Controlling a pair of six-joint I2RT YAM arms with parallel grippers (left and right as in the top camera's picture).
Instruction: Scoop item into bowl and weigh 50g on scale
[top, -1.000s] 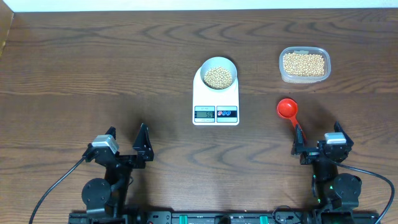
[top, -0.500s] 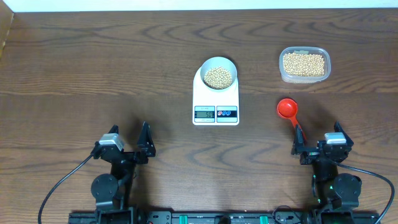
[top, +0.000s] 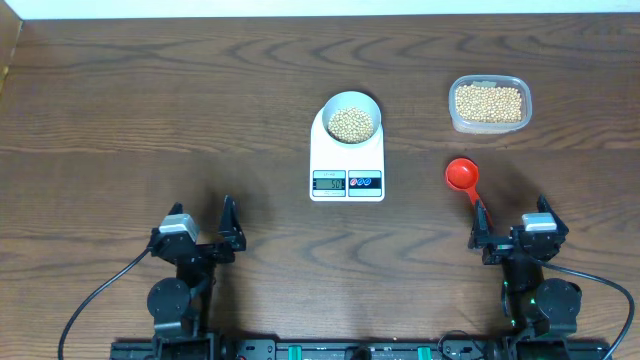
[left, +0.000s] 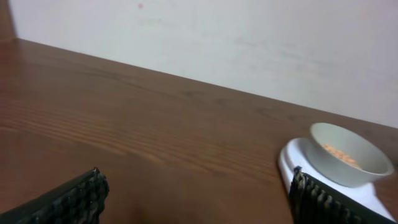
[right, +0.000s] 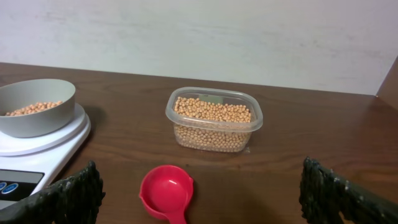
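Note:
The white bowl (top: 334, 101) holds beige beans (top: 351, 123) and stands on the white scale (top: 347, 158) at mid-table. It also shows in the left wrist view (left: 367, 171) and the right wrist view (right: 31, 124). More beans (top: 488, 102) fill a clear tub (top: 455, 118) at the back right. A red scoop (top: 461, 175) lies empty on the table in front of the tub. My left gripper (top: 203, 233) is open and empty at the front left. My right gripper (top: 512, 236) is open and empty just in front of the scoop's handle (right: 166, 190).
The scale's display and buttons (top: 347, 182) face the front. The table's back edge meets a white wall. Cables run from both wrists toward the front edge. A wooden side edge (top: 10, 45) shows at the far left.
My left arm has come down a little and turned slightly, staying open. The right arm, scoop, bowl and tub have not moved.

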